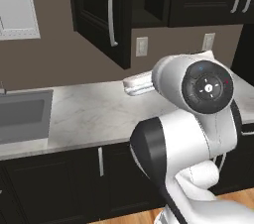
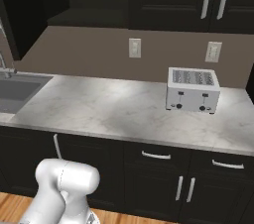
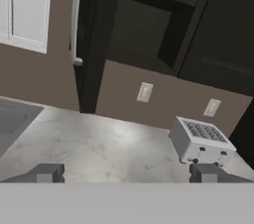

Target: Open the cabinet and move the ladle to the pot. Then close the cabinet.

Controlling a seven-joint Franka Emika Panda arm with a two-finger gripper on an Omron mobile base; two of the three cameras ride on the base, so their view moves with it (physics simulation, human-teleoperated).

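The pincer (image 3: 126,173) is standing with its two dark finger tips spread as wide as they go and is gripping nothing; only pale marbled stone counter (image 3: 99,143) is lying between and beyond them. Ahead of the pincer and well above it, the black upper wall cabinet (image 3: 149,29) is hanging with its wide raised-panel door (image 1: 99,15) swung out edge-on, the long vertical silver bar handle (image 1: 111,12) facing away from the opening, so the first step is looking done. The dark shelf space inside is showing nothing that can be made out as the small ladle, and the round blue-grey pot is not to be placed from here either. Off to the pincer's right, a white four-slot toaster (image 3: 201,141) is sitting near the back wall; off to its left, a grey sink basin (image 2: 15,94) is sinking into the counter. The main risk is reaching up into that unlit cabinet blind: the ladle is thin and may be lying deep, so the fingers could be closing on air or nudging it further back. The arm, in rising, could also be clipping the open door's lower edge and knocking it part shut, and a wide swing to the right could be catching the toaster.
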